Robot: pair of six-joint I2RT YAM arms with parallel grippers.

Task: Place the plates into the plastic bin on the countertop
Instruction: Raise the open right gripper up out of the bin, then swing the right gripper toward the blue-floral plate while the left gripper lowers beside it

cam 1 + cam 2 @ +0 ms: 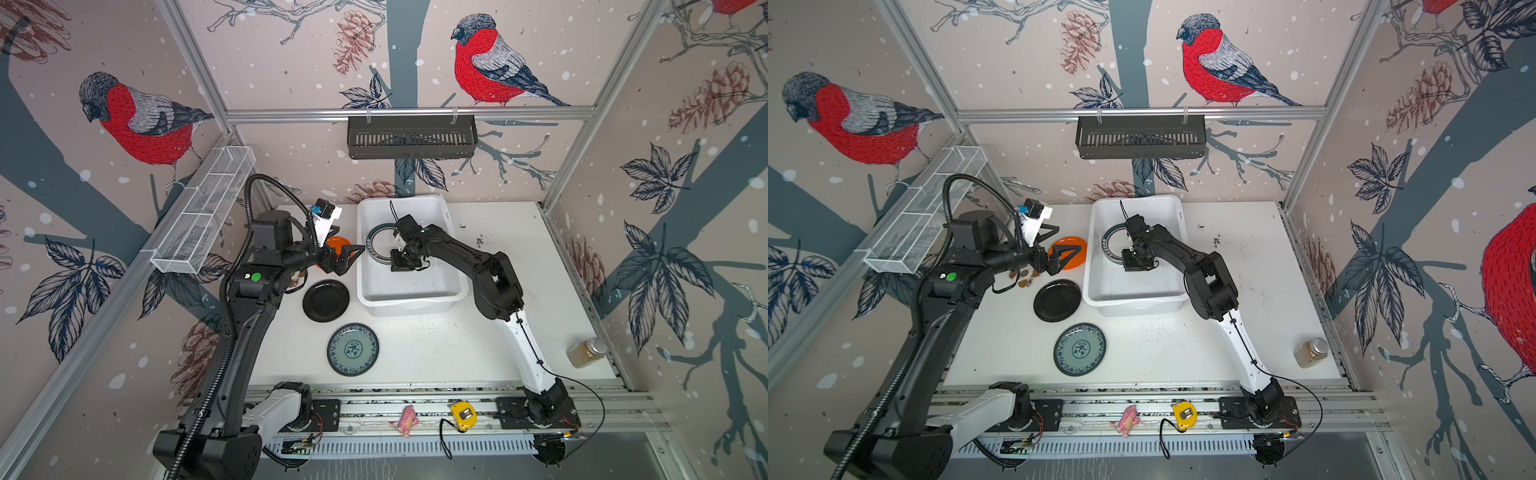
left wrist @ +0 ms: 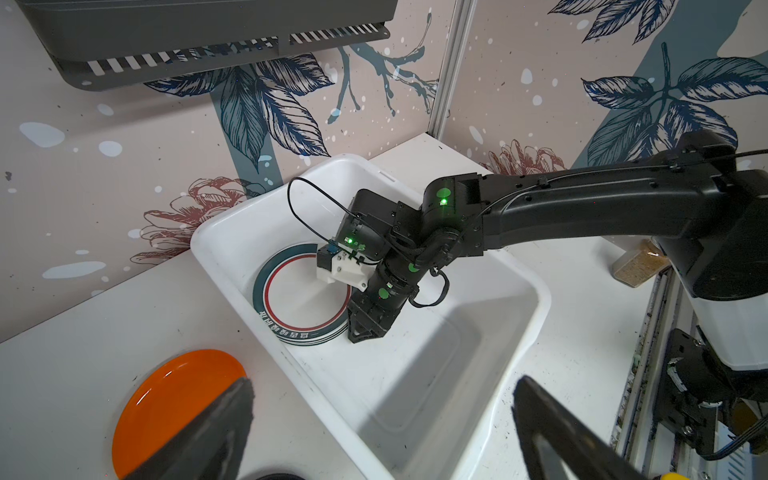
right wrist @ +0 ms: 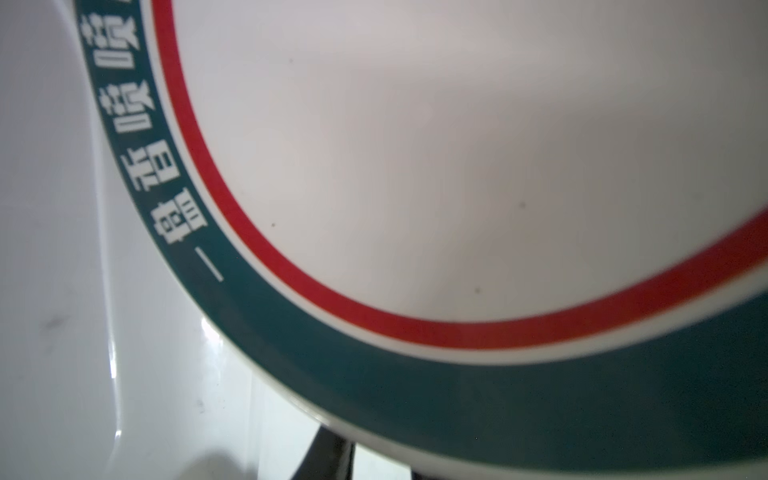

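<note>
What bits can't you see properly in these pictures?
- Plate stack in the plastic bin: in the left wrist view the right arm covers part, so no sure count.
- Right pincer: in the right wrist view the top plate hides its tips; grip unclear.
- Orange plate: in both top views the left pincer covers part.
- Small brown bits by the black plate: in a top view, too small to name.

We get bright, even light from overhead, with soft shadows on the countertop [image 1: 436, 353] beside the bin [image 1: 409, 305]. Both top views stretch the walls [image 1: 83, 249] toward their edges. Close to the right wrist lens the plate [image 3: 415, 166] blurs, and the bin wall carries thin glare.
</note>
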